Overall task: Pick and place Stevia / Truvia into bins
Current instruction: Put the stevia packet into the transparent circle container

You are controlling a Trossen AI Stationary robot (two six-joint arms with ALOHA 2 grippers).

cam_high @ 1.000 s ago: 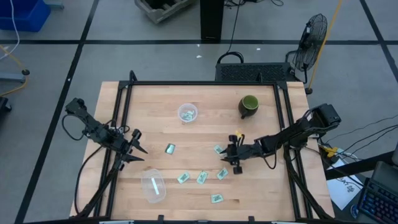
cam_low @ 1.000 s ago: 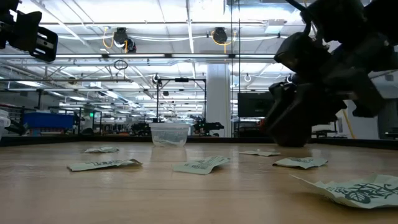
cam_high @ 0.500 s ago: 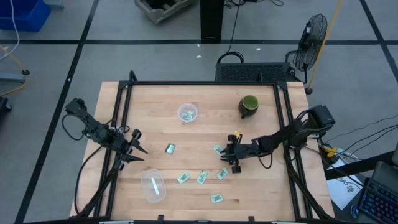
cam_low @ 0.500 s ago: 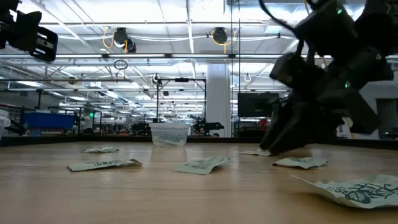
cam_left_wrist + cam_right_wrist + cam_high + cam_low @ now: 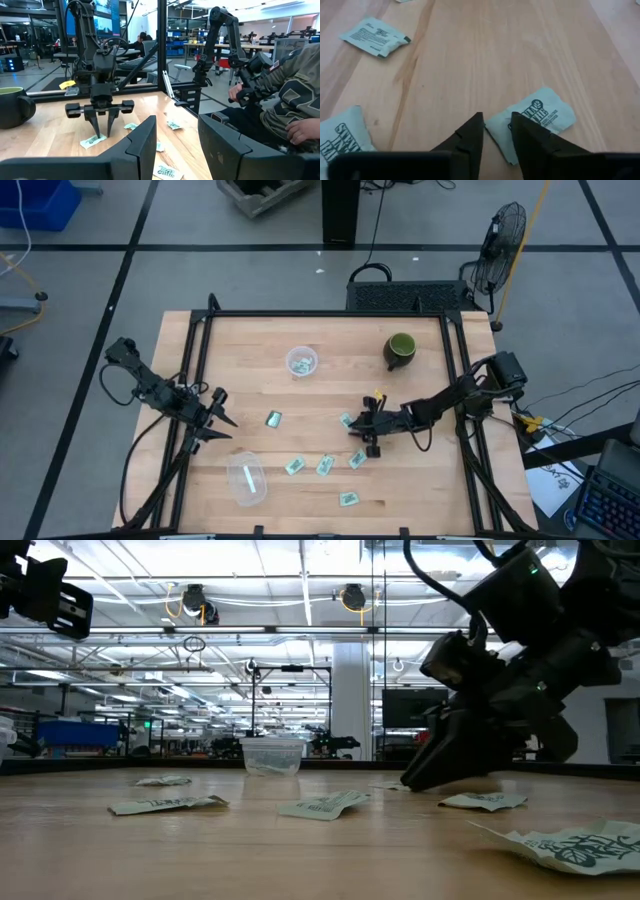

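On the pale wood counter [image 5: 320, 390], the right gripper [image 5: 496, 131], fingers narrowly parted, straddles a crinkled paper sachet's [image 5: 535, 120] edge; left gripper [image 5: 222, 420] wide, idle.

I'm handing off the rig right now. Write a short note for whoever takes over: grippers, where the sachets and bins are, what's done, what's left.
Right gripper: down at the table, fingers open narrowly at the edge of a sachet; nothing gripped yet.
Left gripper: open, empty, waiting at the table's left side.
Bins: round cup holds at least one sachet; oval tub near the front left, contents unclear.
Left: six sachets loose on the table, including one mid-table, a row of three starting at, and one near the front. The green mug is not a bin.
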